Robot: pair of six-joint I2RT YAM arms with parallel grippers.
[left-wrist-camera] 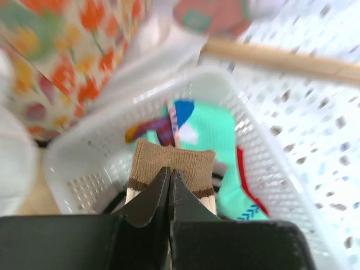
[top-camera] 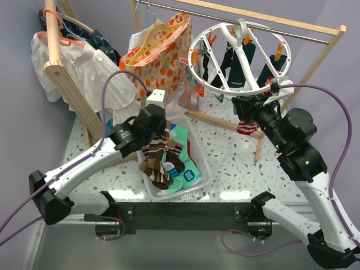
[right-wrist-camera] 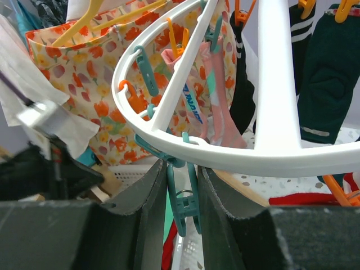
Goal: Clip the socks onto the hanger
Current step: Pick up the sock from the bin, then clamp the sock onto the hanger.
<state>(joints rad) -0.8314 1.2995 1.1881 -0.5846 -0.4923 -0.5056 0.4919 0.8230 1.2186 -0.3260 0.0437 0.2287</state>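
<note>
The left gripper (left-wrist-camera: 170, 175) has its fingers pressed together on the cuff of a brown sock (left-wrist-camera: 173, 160) and holds it over the white basket (left-wrist-camera: 79, 169), where teal socks (left-wrist-camera: 216, 132) lie. Gripping the cuff edge leaves the rest of the sock free. The top view shows it dangling toward the basket, which should make that edge easy to offer to a clip. The hanger (right-wrist-camera: 264, 160) hangs by its hook under the wooden rail (top-camera: 315, 23) at the back right, with dark socks (right-wrist-camera: 329, 73) already pegged to it. The right gripper (right-wrist-camera: 181, 171) reaches up under the near rim, its fingers pinching a teal clip (right-wrist-camera: 183, 211) from both sides. This is probably to steady the clip and squeeze it open so that it can take the sock. The sock is well apart from that clip, so carrying it across looks like the step in hand.
</note>
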